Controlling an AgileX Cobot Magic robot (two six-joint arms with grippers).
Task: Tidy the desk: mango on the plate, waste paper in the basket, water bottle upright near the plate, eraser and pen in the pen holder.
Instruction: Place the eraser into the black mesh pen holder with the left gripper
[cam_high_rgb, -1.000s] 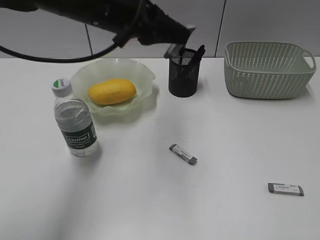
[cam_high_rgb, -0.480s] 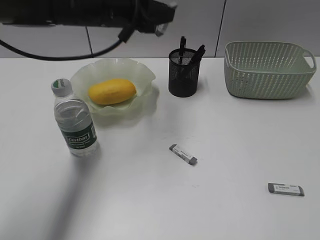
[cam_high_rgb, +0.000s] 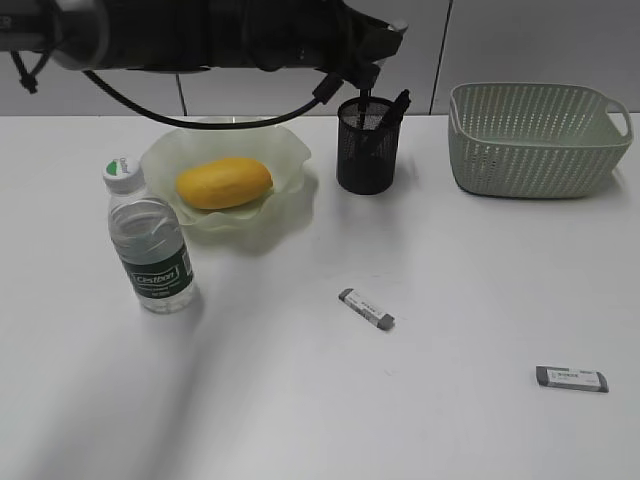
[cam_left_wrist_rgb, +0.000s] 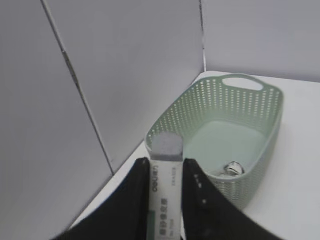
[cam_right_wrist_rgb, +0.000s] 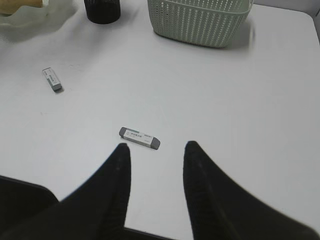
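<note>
I am holding an eraser (cam_left_wrist_rgb: 164, 175) clenched in the left claw (cam_left_wrist_rgb: 165, 172) near the pen holder (cam_high_rgb: 367, 146). Misaligned release risks dropping it onto the tabletop (cam_high_rgb: 450, 300). The right claw (cam_right_wrist_rgb: 154, 165) is hanging released.

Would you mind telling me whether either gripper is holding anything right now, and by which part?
The left gripper holds an eraser, its fingers clamping the long sides of the paper sleeve while the grey tip pokes out. The right gripper is open and empty.

Yellow-orange mango (cam_high_rgb: 224, 183), pale green plate (cam_high_rgb: 285, 150), black pen holder (cam_high_rgb: 367, 158).
</note>
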